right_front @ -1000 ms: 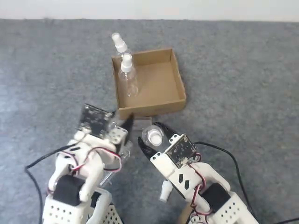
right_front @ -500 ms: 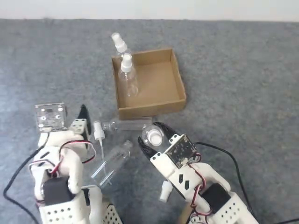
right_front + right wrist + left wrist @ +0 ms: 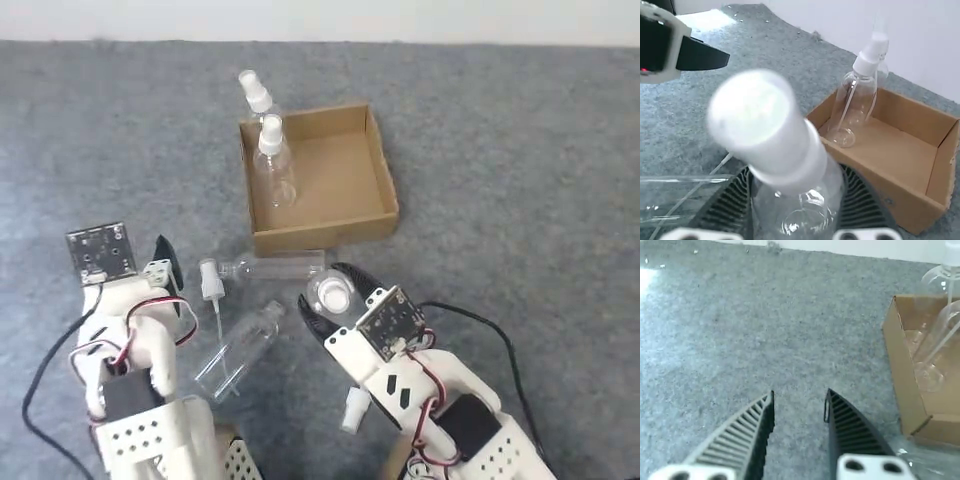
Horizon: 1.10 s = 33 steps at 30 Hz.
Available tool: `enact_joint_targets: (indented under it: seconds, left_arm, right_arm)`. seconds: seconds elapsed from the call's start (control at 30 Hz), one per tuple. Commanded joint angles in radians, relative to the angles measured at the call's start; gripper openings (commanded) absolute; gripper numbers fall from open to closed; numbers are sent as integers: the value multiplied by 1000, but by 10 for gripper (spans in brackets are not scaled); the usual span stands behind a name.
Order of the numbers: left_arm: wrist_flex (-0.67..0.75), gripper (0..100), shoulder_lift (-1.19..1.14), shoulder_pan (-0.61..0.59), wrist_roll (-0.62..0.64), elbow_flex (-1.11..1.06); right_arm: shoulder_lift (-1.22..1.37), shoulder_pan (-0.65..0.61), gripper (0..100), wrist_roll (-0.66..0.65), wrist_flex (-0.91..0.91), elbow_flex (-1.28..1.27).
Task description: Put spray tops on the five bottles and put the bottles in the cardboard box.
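My right gripper (image 3: 330, 293) is shut on an upright clear bottle (image 3: 799, 210) with a white spray top (image 3: 756, 119), just in front of the cardboard box (image 3: 380, 170). A capped bottle (image 3: 275, 165) stands inside the box at its left wall, and a second capped bottle (image 3: 255, 92) stands in its back left corner. On the carpet lie two clear bottles, one (image 3: 280, 267) along the box front and one (image 3: 240, 345) nearer me, with a loose spray top (image 3: 209, 279) between them. My left gripper (image 3: 165, 255) is open and empty to their left, over bare carpet (image 3: 800, 402).
Another white spray top (image 3: 352, 408) lies beside the right arm's base. Grey carpet (image 3: 500, 150) covers the table, with free room to the right of the box and at far left. Cables trail from both arm bases.
My left arm has pulled back to the left, away from the lying bottles, leaving the spray top and bottles on the carpet. My right gripper keeps its bottle nearly still.
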<state>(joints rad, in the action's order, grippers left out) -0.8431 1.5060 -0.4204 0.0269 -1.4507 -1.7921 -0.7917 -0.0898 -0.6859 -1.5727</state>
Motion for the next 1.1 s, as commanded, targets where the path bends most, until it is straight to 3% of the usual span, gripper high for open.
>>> enact_joint_targets:
  seconds: [0.0,0.33,1.07]
  left_arm:
    - [31,152,14,-8,21,5]
    - [28,152,14,-8,21,4]
    - [29,152,14,-8,15,-4]
  right_arm:
    - [-16,-2,37,-12,12,120]
    - [58,-2,37,-12,18,267]
    - [1081,-2,37,-5,478,743]
